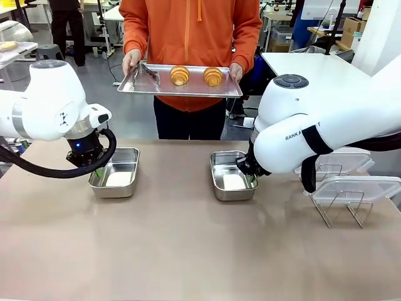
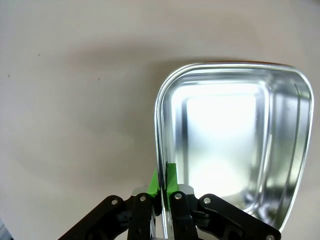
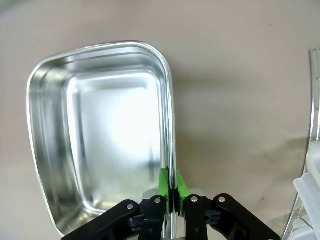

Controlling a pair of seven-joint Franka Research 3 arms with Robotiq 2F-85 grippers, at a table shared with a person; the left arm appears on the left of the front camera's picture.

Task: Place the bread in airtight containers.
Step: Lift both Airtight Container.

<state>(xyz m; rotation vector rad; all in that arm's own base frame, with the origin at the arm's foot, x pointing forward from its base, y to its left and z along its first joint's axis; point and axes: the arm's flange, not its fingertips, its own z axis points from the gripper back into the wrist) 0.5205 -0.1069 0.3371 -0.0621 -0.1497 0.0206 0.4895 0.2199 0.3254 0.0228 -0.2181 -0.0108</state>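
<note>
Nearest the wrist cameras are the green pads. The left gripper point(image 2: 164, 176) is clamped on the side wall of the left pan point(image 2: 225, 140), one pad inside the rim and one outside. The right gripper point(image 3: 171, 182) pinches the wall of the right pan point(image 3: 110, 130) in the same way. Both pans are shiny steel with nothing in them, and both sit flat on the beige table point(image 1: 188, 251).

From the front, the left gripper point(image 1: 94, 168) holds the outer side of the left pan point(image 1: 119, 179), and the right gripper point(image 1: 249, 175) is at the right-hand wall of the right pan point(image 1: 232, 182), half hidden by its own arm. The two pans are well apart, with bare table between them.

The front view alone takes in the two croissants point(image 1: 180, 75) point(image 1: 213, 76). They lie side by side on a flat metal tray point(image 1: 188, 89) that a person in an orange top holds above the far edge of the table, a hand point(image 1: 131, 61) at each end. Tongs point(image 1: 145, 75) rest on the tray beside the croissants. The bread is well away from both grippers and both pans.

To the right of the right pan, two clear lids point(image 1: 357, 187) point(image 1: 343, 160) stand in a wire rack point(image 1: 341, 212), partly behind the right arm. The edge of that rack point(image 3: 312, 150) shows at the side of the right wrist view.
</note>
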